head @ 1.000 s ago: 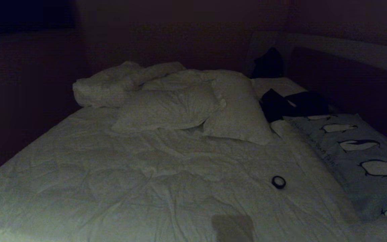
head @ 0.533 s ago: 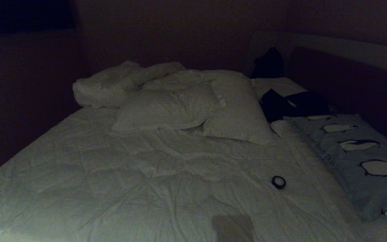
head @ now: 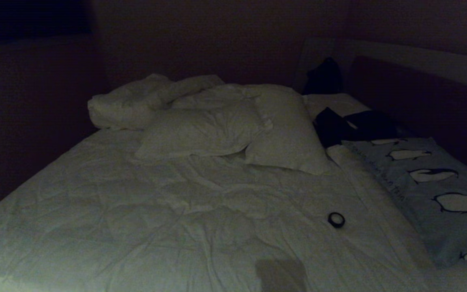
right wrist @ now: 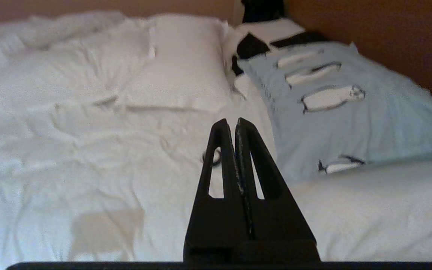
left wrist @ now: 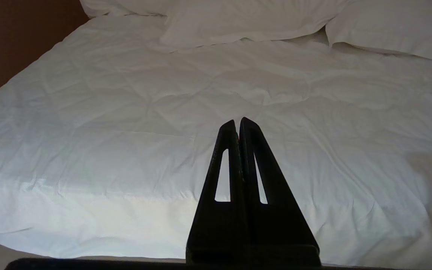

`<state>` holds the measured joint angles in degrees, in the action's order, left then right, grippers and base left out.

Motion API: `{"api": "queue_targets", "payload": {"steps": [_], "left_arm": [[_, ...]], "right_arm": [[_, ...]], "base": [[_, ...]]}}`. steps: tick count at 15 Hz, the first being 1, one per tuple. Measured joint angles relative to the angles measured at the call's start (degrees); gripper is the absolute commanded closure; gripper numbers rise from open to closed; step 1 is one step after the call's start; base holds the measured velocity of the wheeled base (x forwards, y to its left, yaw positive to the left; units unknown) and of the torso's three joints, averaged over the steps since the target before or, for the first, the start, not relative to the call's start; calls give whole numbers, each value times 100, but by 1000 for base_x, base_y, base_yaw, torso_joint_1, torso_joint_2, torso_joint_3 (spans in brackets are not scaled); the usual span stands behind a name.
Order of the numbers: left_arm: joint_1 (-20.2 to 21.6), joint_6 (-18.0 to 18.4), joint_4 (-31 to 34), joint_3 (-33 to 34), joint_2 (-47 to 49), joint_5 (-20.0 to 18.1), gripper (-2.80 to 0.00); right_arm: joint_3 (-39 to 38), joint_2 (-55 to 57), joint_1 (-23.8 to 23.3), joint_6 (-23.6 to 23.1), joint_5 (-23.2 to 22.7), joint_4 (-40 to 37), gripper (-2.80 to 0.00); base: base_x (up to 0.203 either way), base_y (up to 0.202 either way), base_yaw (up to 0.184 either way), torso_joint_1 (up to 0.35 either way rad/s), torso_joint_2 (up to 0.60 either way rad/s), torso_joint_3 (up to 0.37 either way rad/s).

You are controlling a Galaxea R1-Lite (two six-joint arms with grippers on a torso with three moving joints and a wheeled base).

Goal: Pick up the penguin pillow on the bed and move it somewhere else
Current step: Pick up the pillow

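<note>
Across the last second you would have found almost nothing changed in the head view: the bed (head: 144, 211) and everything on it sat where it had been, and neither arm had entered that view. The penguin pillow (head: 428, 190) lay flat along the bed's right side, against the dark headboard (head: 420, 105), its far end touching some dark clothing (head: 351, 125). A small black ring (head: 336, 219) rested on the quilt just left of it, and two white pillows (head: 233, 129) were heaped further up. Your right pincer (right wrist: 231, 120) was clenched and empty, held above the quilt and pointing up the bed, with the pillow just beside its tips. Your left pincer (left wrist: 237, 120) was likewise clenched, hovering over bare quilt.
</note>
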<state>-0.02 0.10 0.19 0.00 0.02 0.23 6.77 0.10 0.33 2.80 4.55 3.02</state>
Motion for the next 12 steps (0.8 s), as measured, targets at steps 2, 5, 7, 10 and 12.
{"api": "queue_targets", "payload": {"steps": [2,5,7,10,12], "left_arm": [[0,-5,-1,0,0,-1,0],[0,-3,-1,0,0,1,0],[2,0,-1,0,0,1,0],[2,1,-1,0,0,1,0],[2,-1,1,0,0,1,0]], "right_arm": [[-159,0,0,-17,-32,2,0],[-352,0,0,-33,-213,0,0],[-456,0,0,-33,-328,2,0],[-607,0,0,-35,-433,4,0],[-634,0,-2,-30,-475,-5,0]], "base": [[0,0,0,0,0,0],[0,0,0,0,0,0],[0,0,0,0,0,0],[0,0,0,0,0,0],[0,0,0,0,0,0]]}}
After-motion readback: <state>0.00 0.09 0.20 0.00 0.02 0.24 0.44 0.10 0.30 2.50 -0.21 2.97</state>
